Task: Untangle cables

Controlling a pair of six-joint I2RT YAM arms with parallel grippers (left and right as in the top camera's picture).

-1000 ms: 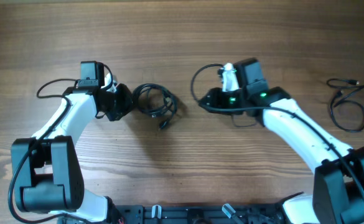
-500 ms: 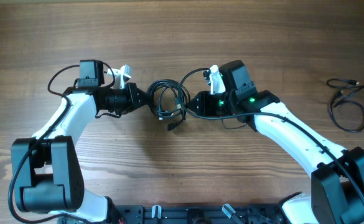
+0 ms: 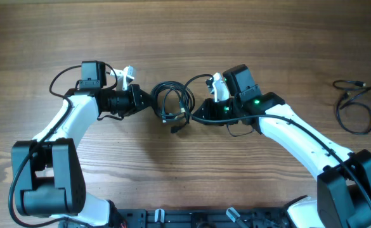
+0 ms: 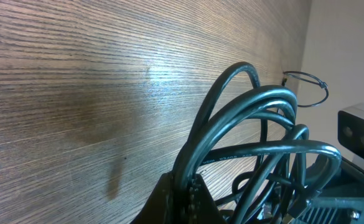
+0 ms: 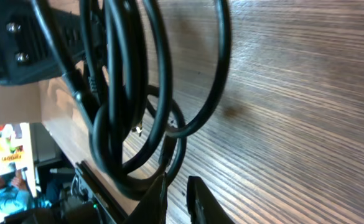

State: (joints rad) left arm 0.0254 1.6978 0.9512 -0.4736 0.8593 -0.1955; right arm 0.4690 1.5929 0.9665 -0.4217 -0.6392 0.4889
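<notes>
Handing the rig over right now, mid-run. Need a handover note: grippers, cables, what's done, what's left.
Left gripper: shut on the tangled bundle, at its left edge.
Right gripper: at the bundle's right edge, fingers close together; I cannot tell whether it has a strand.
Cables: the bundle sits coiled between the two grippers; one loose cable lies apart at the far right.
Done: that one cable is separate.
Left: the bundle is not yet pulled apart. Probably confirm the right grip, then draw the strands apart.
</notes>
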